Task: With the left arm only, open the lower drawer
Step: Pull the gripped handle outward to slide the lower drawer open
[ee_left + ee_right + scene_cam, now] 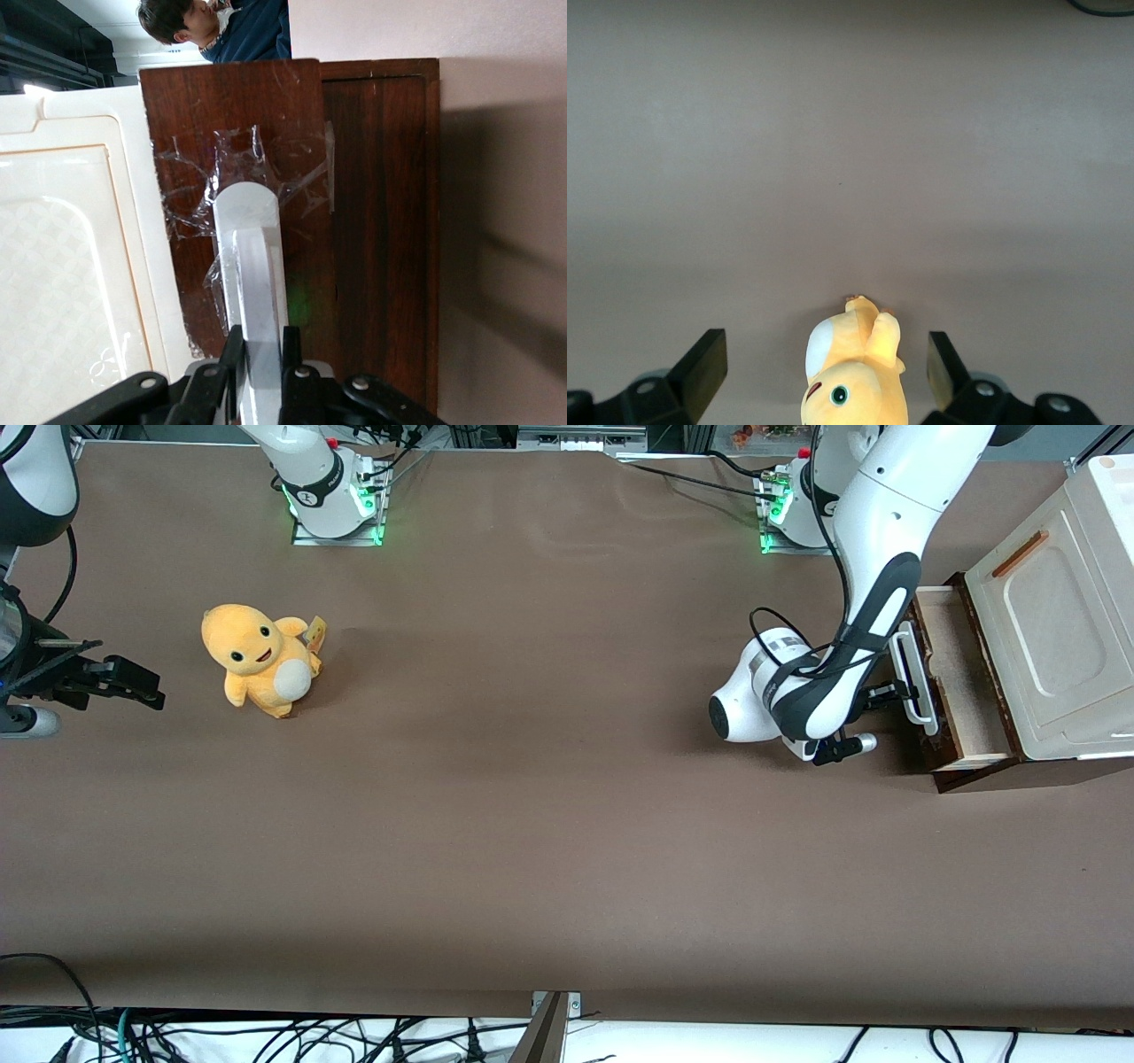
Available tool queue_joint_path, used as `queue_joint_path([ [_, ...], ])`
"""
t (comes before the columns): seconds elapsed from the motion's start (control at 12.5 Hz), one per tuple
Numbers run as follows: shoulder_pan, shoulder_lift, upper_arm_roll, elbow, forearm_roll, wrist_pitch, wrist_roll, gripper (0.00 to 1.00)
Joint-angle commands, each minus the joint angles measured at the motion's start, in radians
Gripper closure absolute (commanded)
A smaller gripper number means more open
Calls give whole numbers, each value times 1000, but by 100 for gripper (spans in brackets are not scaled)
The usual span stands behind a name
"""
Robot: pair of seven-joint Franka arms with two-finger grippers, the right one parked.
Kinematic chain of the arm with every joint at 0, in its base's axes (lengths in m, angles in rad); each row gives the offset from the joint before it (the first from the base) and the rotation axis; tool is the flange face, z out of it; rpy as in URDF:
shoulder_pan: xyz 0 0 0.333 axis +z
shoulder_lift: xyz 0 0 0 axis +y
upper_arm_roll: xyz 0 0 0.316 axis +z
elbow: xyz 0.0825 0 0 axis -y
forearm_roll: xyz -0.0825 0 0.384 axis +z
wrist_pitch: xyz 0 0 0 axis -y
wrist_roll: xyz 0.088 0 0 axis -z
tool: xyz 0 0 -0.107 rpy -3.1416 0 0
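Wrist view: our gripper (263,354) pinches the white handle (252,283) to pull w/ a firm hold; drawer (961,682) sits partly open at desk's working-arm edge.

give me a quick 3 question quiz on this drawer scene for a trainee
1. True or false: the lower drawer is partly pulled out of the cabinet.
2. What does the left arm's pincer hold? A) the white bar handle B) the small orange-brown handle C) nothing
3. Which object sits toward the parked arm's end of the table?

Key:
1. True; its pale inside shows.
2. A; a finger sits on each side of the bar.
3. The yellow plush toy.
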Motion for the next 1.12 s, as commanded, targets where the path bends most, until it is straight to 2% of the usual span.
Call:
queue_joint_path([
  [0.0,-18,2,-10,36,-44,-60,1,82],
  [0.96,-23,0,-24,33,-57,-74,-19,82],
  [1.04,-23,2,-24,33,-57,-74,-19,70],
])
